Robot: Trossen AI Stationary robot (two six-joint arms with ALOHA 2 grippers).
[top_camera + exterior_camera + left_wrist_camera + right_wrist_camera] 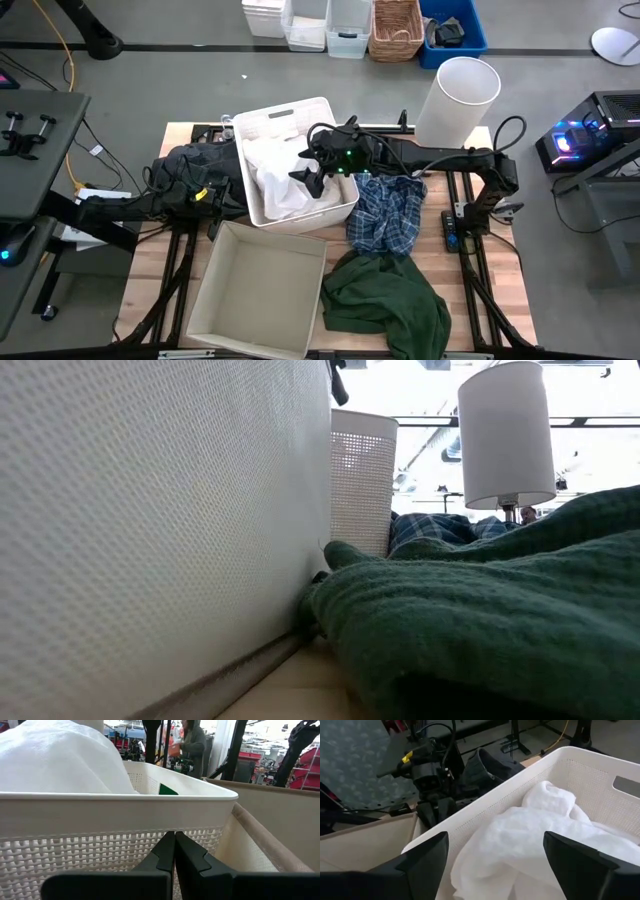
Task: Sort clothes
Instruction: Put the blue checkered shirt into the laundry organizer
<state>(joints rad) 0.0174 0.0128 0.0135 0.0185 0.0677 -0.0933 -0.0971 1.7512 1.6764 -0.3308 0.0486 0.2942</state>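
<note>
Blue-and-white plaid shirt [385,212], dark green garment [385,297]

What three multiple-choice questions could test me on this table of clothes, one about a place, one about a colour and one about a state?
1. Where does the dark green fabric garment lie?
A. inside the white slotted plastic basket
B. on the table, right of the beige open box
C. under the white lampshade

2. What colour are the soft clothes heaped in the white slotted plastic basket?
A. white
B. red
C. dark green

3. How does the right gripper stand over that basket?
A. shut on a shirt
B. open, holding nothing
C. shut and empty

Answers:
1 B: the high view shows it spread on the wood beside the beige open box.
2 A: both the high and right wrist views show white cloth.
3 B: its two fingers stand wide apart above the cloth.
</note>
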